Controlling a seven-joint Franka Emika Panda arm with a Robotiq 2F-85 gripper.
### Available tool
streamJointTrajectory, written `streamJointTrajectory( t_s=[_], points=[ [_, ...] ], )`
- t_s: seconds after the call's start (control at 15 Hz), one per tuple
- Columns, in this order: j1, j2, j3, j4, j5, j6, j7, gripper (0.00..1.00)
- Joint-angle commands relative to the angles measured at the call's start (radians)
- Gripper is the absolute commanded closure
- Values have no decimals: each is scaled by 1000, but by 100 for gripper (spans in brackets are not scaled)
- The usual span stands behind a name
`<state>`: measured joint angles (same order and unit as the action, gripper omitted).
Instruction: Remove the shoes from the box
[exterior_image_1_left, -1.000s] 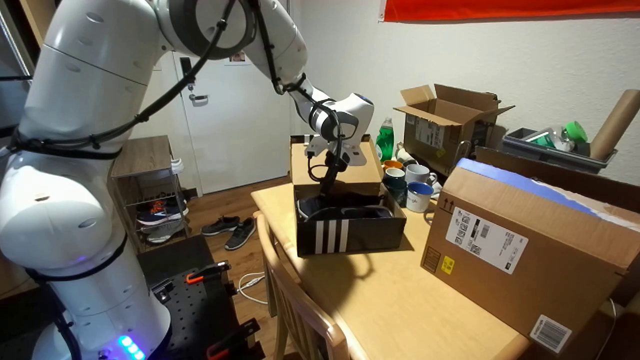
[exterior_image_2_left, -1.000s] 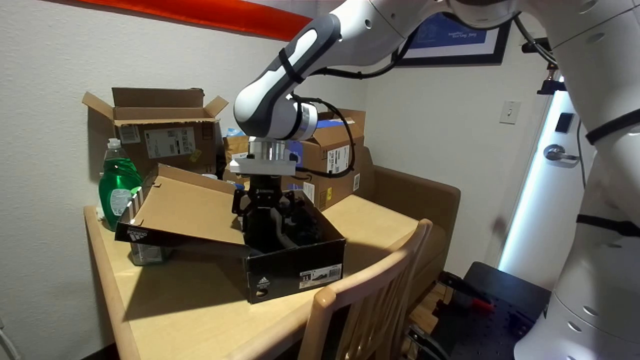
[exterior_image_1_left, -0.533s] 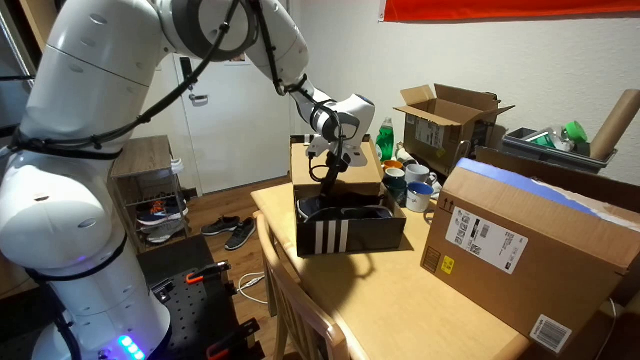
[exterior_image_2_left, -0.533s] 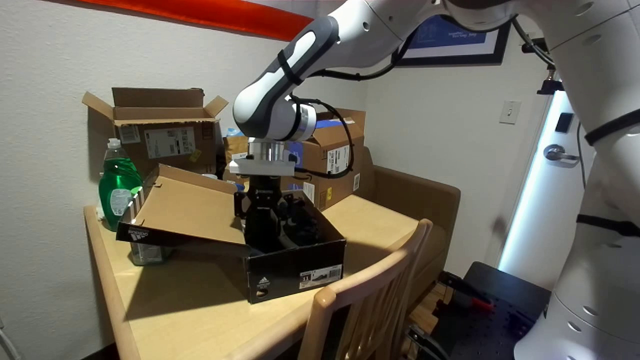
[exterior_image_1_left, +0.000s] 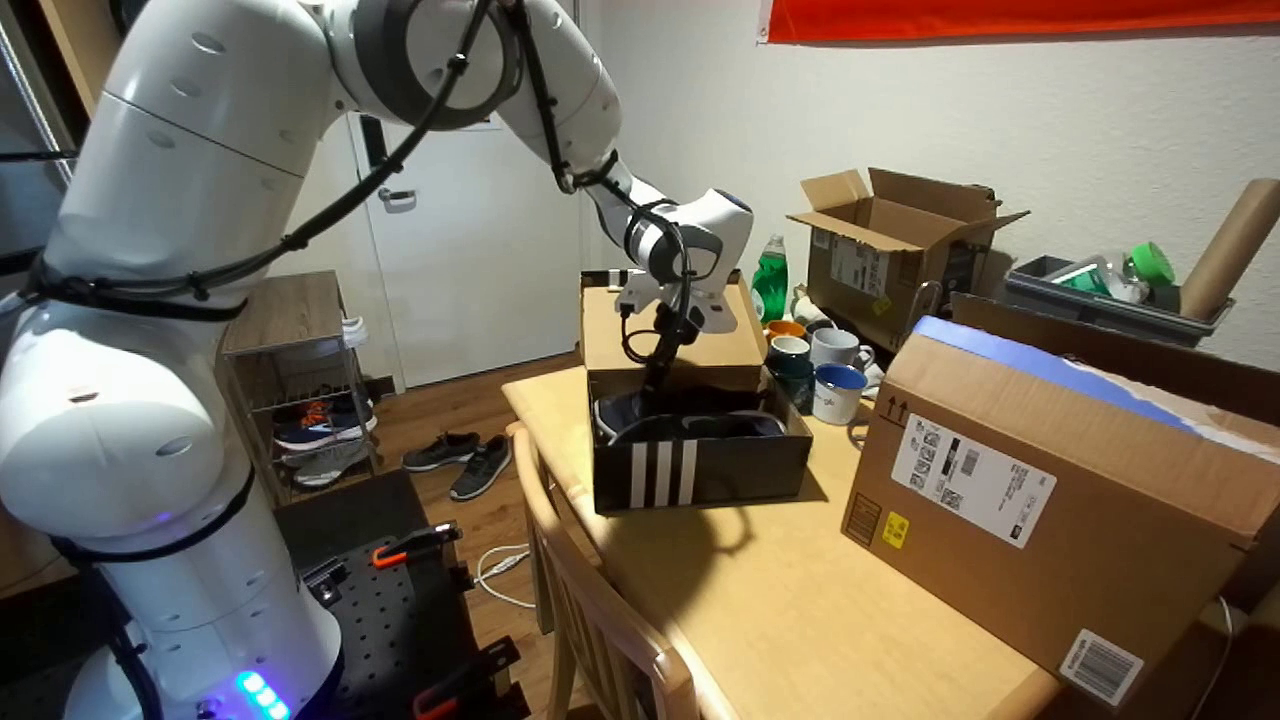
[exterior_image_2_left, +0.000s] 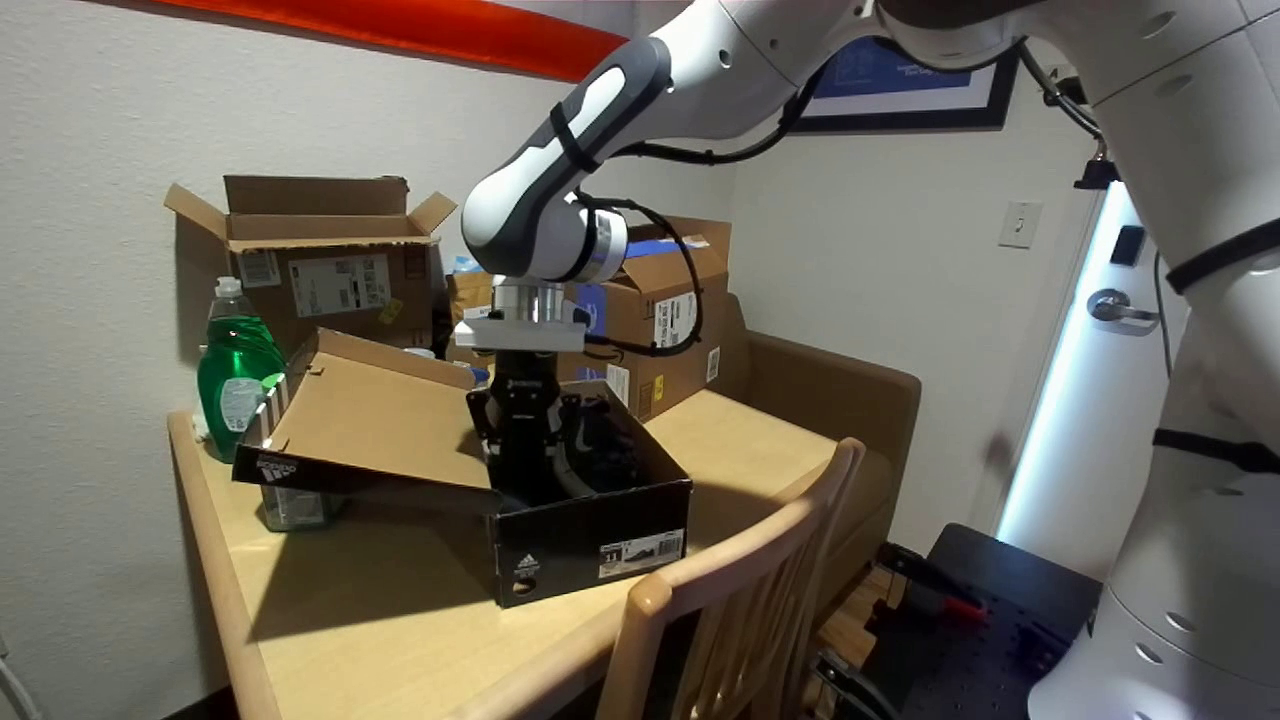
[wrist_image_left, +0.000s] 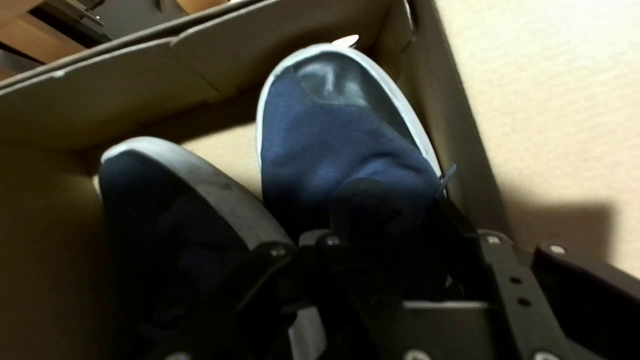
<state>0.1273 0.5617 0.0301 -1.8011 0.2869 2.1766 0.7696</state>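
Well, shoes (wrist_image_left: 325, 135) are navy w/ lt soles.

Bent at the elbow (exterior_image_1_left: 415, 50), the Panda arm (exterior_image_1_left: 170, 220) arches above the jaws, its wrist (exterior_image_2_left: 555, 235) directly over them; the jaws point downward, partly parted, whether gripping hard to tell

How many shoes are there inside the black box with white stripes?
2: in the wrist view, one shoe lies left, the other shoe right. The end effector covers part of the box; more may be hidden.
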Motion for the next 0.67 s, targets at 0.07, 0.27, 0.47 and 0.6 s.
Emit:
streamJointTrajectory(
  t_s=[0.07, 0.27, 0.47, 0.6],
  points=[
    [-3, 29, -4, 58, -1, -52, -10, 43],
    [-6, 49, 0, 83, 3, -53, -20, 51],
    [-4, 79, 0, 126, 0, -72, -20, 82],
    [-4, 94, 0, 152, -1, -87, -22, 96]
  ],
)
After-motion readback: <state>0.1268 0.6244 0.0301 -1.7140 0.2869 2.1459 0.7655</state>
